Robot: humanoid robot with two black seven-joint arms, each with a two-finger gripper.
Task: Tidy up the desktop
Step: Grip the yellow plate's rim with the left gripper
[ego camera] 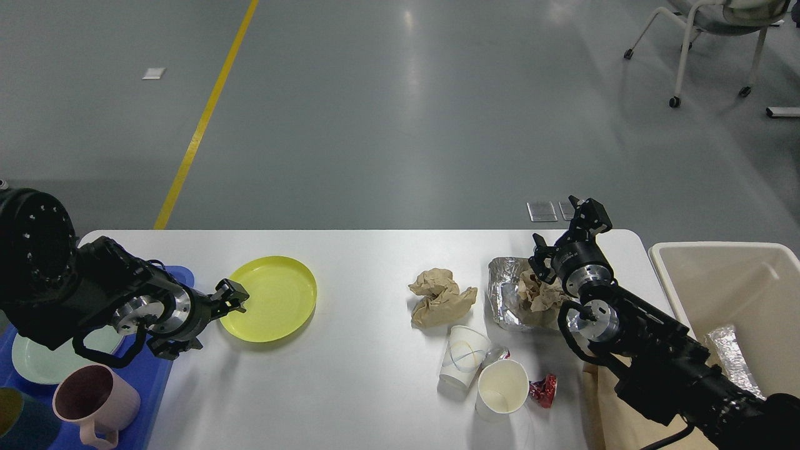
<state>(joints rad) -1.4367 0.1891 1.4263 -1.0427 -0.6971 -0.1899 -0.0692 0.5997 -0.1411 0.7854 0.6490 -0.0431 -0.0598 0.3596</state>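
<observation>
The white desktop (362, 387) holds a yellow plate (275, 300) at the left. Right of the middle lie a crumpled brown paper (440, 297), a foil sheet (506, 294) with brown paper on it, a paper cup on its side (462, 356), an upright paper cup (502, 387) and a red wrapper (542, 390). My left gripper (206, 322) is low over the desktop, open, its upper finger at the yellow plate's left rim. My right gripper (562, 228) is open and empty, just behind the foil sheet.
A blue tray (156, 369) at the front left holds a pale green plate (37, 362), a pink mug (94, 397) and a dark cup (19, 425). A beige bin (731, 294) at the right holds a foil piece (728, 356). A chair (706, 25) stands far back.
</observation>
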